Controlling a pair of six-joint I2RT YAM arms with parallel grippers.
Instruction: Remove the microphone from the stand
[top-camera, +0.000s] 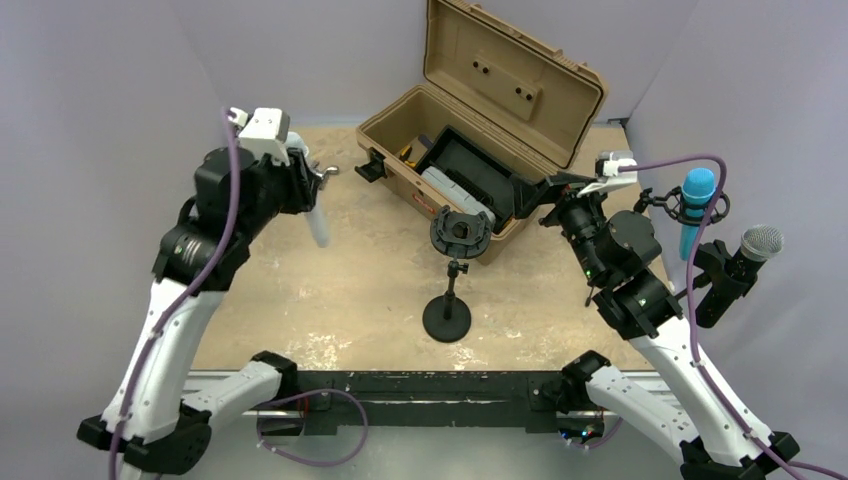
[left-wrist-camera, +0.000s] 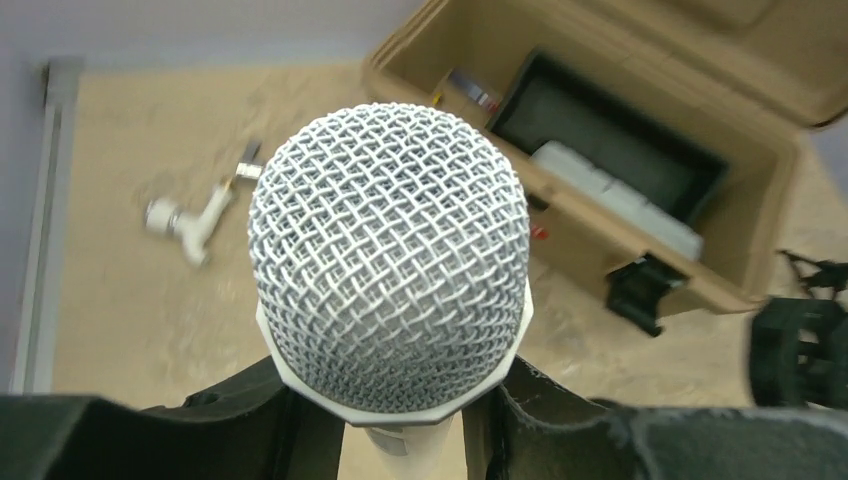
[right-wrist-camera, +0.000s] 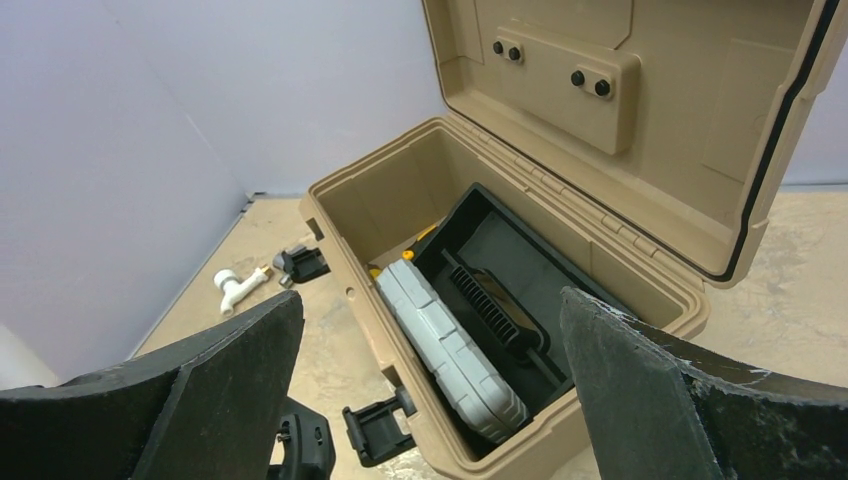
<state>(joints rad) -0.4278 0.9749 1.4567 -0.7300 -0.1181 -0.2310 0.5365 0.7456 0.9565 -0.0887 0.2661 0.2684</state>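
Lavender walls close in a sandy tabletop (top-camera: 330, 290). Over its left side, the left pincer (left-wrist-camera: 400, 430) is clamped on a white microphone (left-wrist-camera: 390, 260), held aloft and well apart from the black stand (top-camera: 447, 318) near the middle of the near edge. A white pipe fitting (left-wrist-camera: 195, 215) lies by the far edge, just left of an open tan toolbox (top-camera: 500, 80). Toward the right edge, the right pincer (right-wrist-camera: 430, 300) is spread wide.
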